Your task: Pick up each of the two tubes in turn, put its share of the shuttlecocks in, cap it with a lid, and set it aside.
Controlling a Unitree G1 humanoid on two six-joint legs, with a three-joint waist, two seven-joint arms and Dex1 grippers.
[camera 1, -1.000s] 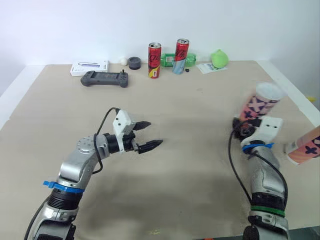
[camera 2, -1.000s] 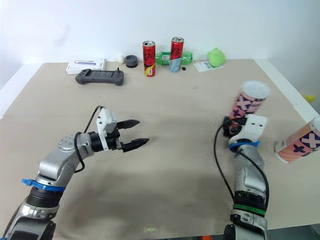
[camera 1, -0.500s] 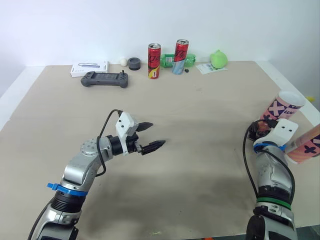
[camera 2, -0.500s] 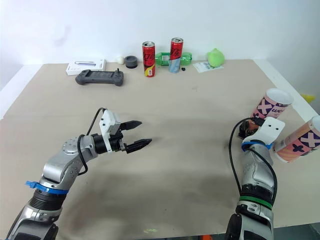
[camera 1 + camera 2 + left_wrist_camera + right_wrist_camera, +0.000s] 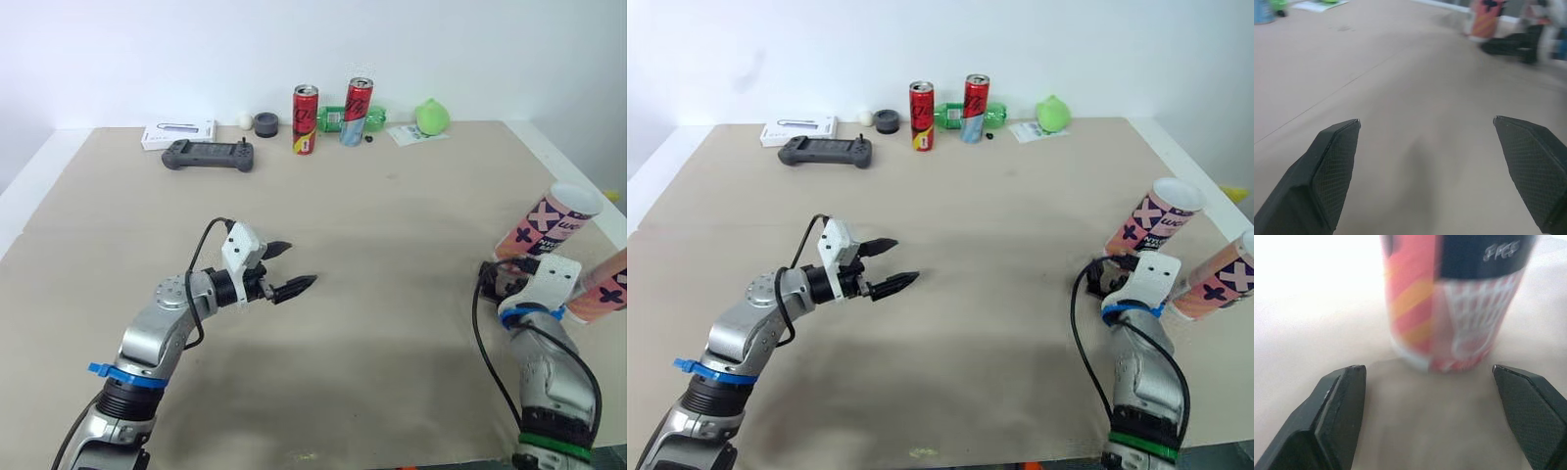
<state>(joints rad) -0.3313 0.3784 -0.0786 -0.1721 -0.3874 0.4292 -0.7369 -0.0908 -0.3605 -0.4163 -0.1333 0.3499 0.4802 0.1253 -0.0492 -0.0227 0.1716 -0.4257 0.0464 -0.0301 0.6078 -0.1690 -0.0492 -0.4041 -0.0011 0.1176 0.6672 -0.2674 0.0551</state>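
Left gripper [image 5: 302, 262] idle, fingers spread, open tabletop [image 5: 392, 235] ahead of the tips. Right gripper [image 5: 1427, 377] fingers also spread, pinching nothing; shuttlecock tube [image 5: 1449, 298] stands just ahead of them. Looks set aside, so back straight off without clipping it. Second tube [image 5: 1220, 284] sits right of those fingers, near the tabletop edge: little room there.

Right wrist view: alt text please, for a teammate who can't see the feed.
The right gripper is open, its two black fingers spread wide and holding nothing. Just ahead of them, apart from both, a pink tube with orange stripes, a dark band and a white net pattern rests its base on the beige table.
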